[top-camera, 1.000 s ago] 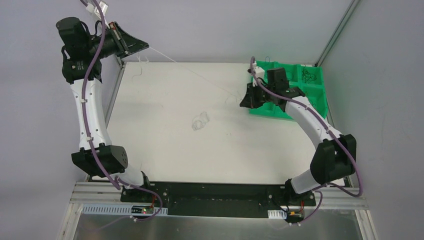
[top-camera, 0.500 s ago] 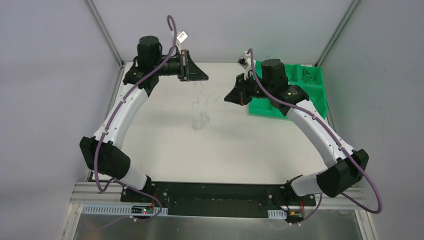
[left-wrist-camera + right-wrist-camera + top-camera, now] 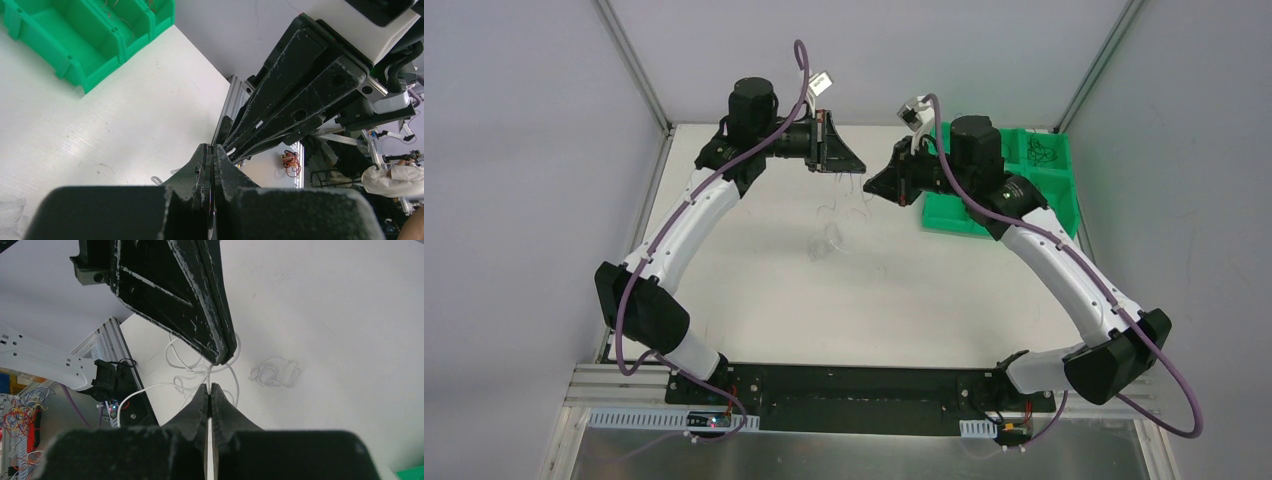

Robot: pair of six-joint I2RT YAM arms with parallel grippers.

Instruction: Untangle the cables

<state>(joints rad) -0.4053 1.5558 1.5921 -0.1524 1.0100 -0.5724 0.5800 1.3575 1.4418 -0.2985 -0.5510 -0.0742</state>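
My left gripper [image 3: 861,167] and right gripper [image 3: 870,186] meet tip to tip above the far middle of the table [image 3: 754,300]. Both are shut on one whitish cable [image 3: 200,371], which hangs between them in slack loops. In the right wrist view the cable runs out of my shut right gripper [image 3: 210,386] up to the left fingers [image 3: 175,290]. In the left wrist view my left gripper [image 3: 212,147] is shut, with the right fingers [image 3: 300,90] just beyond it. A small whitish bunch of cables [image 3: 827,241] lies on the table below; it also shows in the right wrist view [image 3: 275,373].
A green compartment bin [image 3: 1064,205] stands at the far right of the table, with dark curly wires [image 3: 1042,152] in a back compartment. It also shows in the left wrist view [image 3: 90,35]. Grey walls and metal posts close the back and sides.
Both grippers have swung in from far apart to nearly touching. The whitish cable, stretched taut between them a second ago, now hangs in slack loops.
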